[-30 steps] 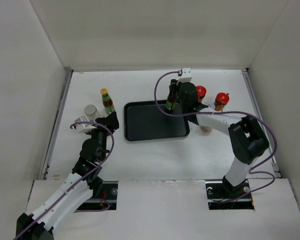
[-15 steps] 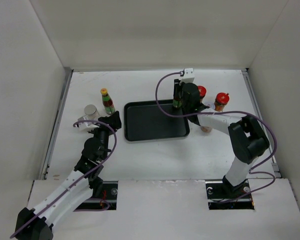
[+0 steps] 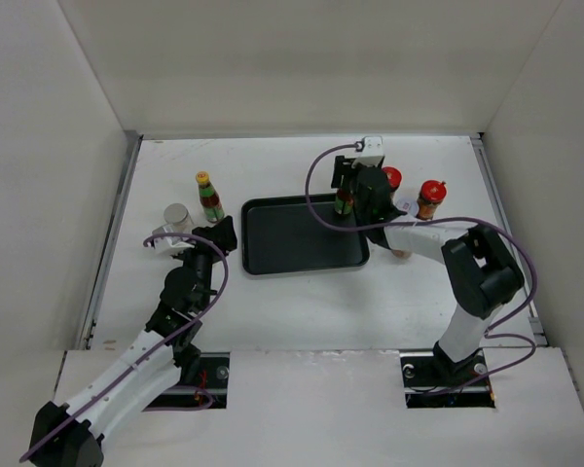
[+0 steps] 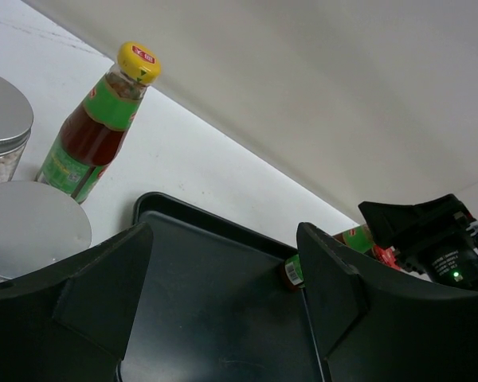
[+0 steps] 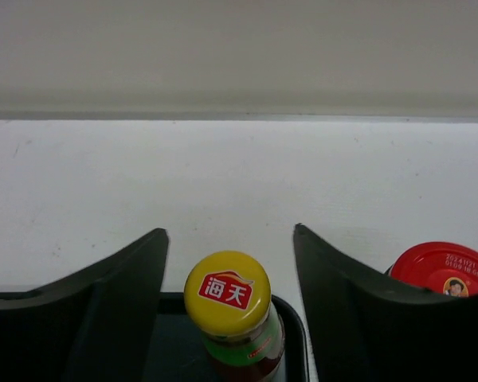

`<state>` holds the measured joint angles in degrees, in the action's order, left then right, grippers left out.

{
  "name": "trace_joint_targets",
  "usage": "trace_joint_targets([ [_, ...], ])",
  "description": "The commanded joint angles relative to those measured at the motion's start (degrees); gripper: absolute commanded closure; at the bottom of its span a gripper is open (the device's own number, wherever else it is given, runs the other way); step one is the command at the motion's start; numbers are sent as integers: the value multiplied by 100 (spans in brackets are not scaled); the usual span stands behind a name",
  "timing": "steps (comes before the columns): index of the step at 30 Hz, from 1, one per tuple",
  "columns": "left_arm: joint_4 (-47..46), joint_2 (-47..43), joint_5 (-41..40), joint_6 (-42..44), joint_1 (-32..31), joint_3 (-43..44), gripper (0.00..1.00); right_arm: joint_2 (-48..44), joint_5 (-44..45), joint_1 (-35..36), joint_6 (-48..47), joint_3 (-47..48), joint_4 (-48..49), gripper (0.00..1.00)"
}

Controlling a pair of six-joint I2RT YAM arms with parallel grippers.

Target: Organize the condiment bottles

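Judging what could go wrong, where do you look first?

At the black tray [image 3: 292, 243]. The right claw [image 5: 229, 232] stands wide around a yellow-capped bottle [image 5: 227, 293] upright in the tray's far right corner, its fingers clear of the cap. A sideways pull could clip that cap and topple it, and a red-capped bottle [image 5: 442, 267] sits just beside one finger.

And the left claw [image 4: 225, 229]?

Wide too, holding nothing. The silver-topped jars [image 4: 0, 119] beside one finger could get bumped.

Counts?

One tray; two yellow-capped bottles, the other toward the far left corner of the desk [image 3: 302, 302]; two red-capped; two silver-topped jars.
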<state>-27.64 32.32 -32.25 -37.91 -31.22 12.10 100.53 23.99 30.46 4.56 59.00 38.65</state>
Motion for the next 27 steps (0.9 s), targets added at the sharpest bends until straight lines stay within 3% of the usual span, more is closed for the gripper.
trace_joint_targets([
  [1, -216, -24, 78, 82, -20, 91, 28, -384, 27, 43, 159, -55, 424, 26],
  [5, -102, 73, 52, 108, -81, 275, 30, -1025, -17, 96, 291, -99, 170, 14],
  [9, 179, 511, -53, 214, -204, 749, 40, -1798, -96, 298, 642, -152, -629, 15],
  [11, 320, 906, -167, 327, -222, 1100, 50, -2202, -122, 403, 1045, -379, -946, 27],
  [12, 416, 1091, -202, 433, -213, 1293, 54, -2413, -122, 465, 1291, -572, -1043, 37],
  [13, 522, 1301, -229, 564, -187, 1521, 56, -2642, -114, 517, 1554, -809, -1122, 56],
  [14, 583, 1443, -255, 670, -178, 1680, 57, -2809, -114, 579, 1801, -1020, -1210, 69],
  [15, 662, 1627, -299, 810, -152, 1873, 57, -2959, -122, 640, 2021, -1196, -1350, 76],
  [17, 873, 1987, -492, 1126, -55, 2295, 56, -3153, -157, 755, 2320, -1417, -1806, 82],
  [20, 1330, 2392, -922, 1505, 129, 2875, 44, -3294, -210, 992, 2453, -1777, -1958, 78],
  [24, 1761, 2929, -1337, 1682, 612, 3386, 31, -3531, -280, 1230, 2576, -2523, -1258, 45],
  [27, 1910, 3332, -1066, 1734, 841, 3728, 29, -3532, -552, 1274, 2629, -2806, -702, 34],
])
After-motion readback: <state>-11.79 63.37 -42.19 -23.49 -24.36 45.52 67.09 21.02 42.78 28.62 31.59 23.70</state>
